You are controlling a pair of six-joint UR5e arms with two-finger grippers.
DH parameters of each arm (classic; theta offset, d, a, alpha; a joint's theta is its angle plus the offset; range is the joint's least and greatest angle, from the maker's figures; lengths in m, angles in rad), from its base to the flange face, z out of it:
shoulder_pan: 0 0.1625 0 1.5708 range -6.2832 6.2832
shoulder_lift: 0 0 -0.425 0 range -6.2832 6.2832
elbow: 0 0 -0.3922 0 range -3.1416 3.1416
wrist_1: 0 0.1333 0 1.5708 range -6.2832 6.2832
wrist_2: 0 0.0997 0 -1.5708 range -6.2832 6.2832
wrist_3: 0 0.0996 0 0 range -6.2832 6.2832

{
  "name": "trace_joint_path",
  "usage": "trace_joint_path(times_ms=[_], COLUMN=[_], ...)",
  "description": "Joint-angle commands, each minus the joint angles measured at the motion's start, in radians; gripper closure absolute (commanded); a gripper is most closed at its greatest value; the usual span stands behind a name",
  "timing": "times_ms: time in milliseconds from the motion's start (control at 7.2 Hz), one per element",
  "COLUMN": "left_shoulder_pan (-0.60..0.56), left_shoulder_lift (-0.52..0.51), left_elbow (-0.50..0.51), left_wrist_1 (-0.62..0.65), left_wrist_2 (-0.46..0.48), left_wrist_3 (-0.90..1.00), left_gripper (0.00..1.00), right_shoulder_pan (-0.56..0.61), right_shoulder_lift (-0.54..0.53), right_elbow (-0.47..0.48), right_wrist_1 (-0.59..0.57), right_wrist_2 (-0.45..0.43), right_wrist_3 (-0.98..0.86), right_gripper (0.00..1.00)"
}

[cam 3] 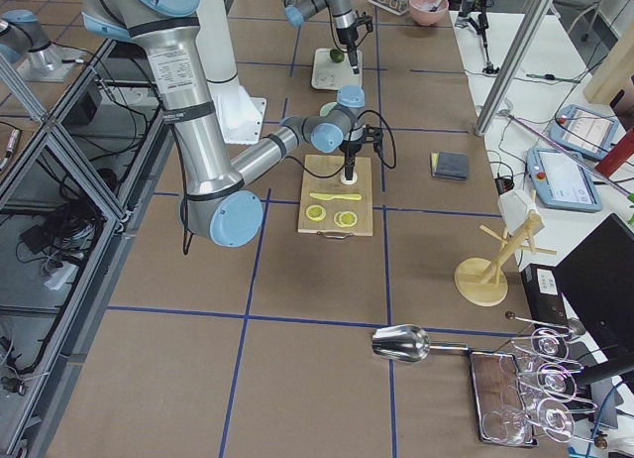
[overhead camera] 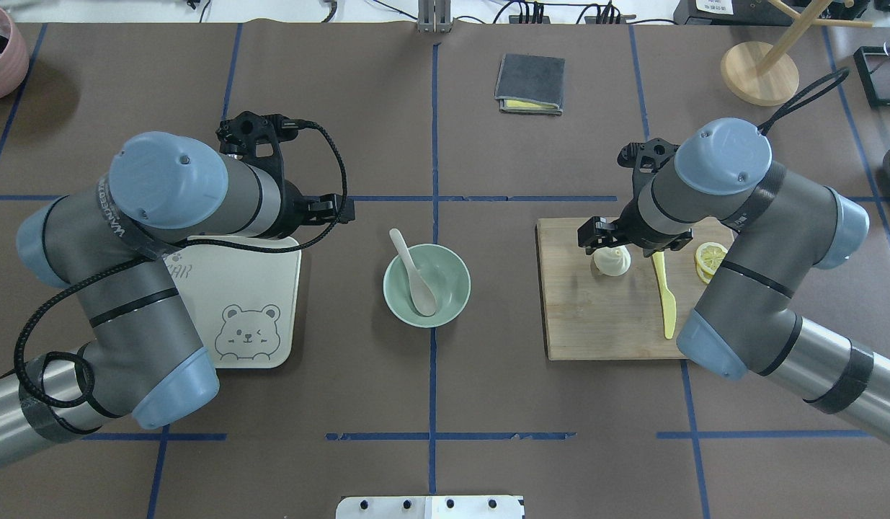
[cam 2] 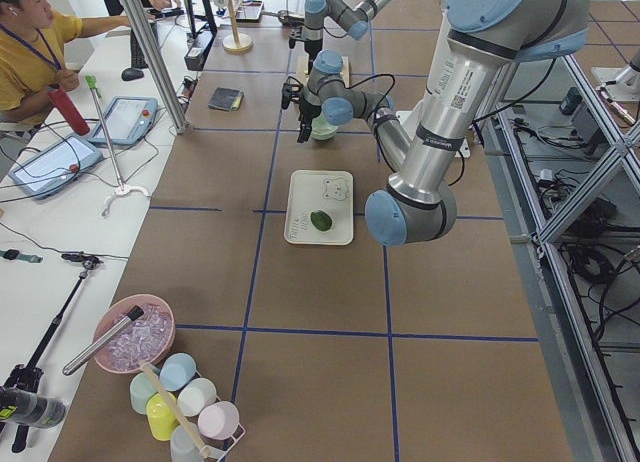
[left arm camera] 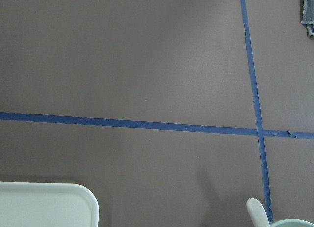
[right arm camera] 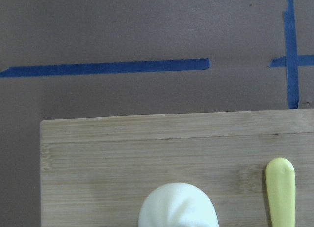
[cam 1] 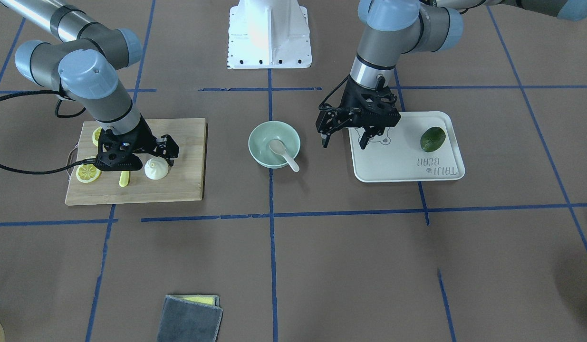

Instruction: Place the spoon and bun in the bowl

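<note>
Hovering right gripper (cam 1: 154, 160), bun (cam 1: 156, 171) directly beneath

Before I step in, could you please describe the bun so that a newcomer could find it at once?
Find the wooden cutting board on the robot's right. The bun sits on its half nearer the mint bowl. It is the only white dome with a pleated top; the knife and lemon slices beside it are flat and yellow.
</note>
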Motion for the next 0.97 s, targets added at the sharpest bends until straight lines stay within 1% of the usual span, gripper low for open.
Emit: trace_joint_path(times_ms=[0,417,556,833], left_shoulder_pan=[0.002,0.001,0.0,0.0], left_shoulder_lift=[0.0,0.002,0.002,0.002], left_elbow=[0.001,0.001,0.001,0.001], left_wrist_1=[0.0,0.0,0.0,0.0], left_wrist_2=[0.0,0.0,0.002,0.002], left_wrist_3=[-0.004,-0.004,-0.004,-0.006], left_gripper=[0.0,0.0,0.0,0.0], right_shoulder_pan=[-0.013,-0.033,-0.033,-0.033], right_shoulder_lift=[0.004,0.004,0.004,0.001], right_elbow=[-0.027,-0.037,-0.037,-0.038], right_wrist_1=[0.0,0.0,0.0,0.0], right_wrist_2=[-0.016,-0.017,-0.017,-0.018], right_wrist_3=[-0.003,-0.003,-0.003,-0.004], right_gripper=[0.0,0.0,0.1,0.42])
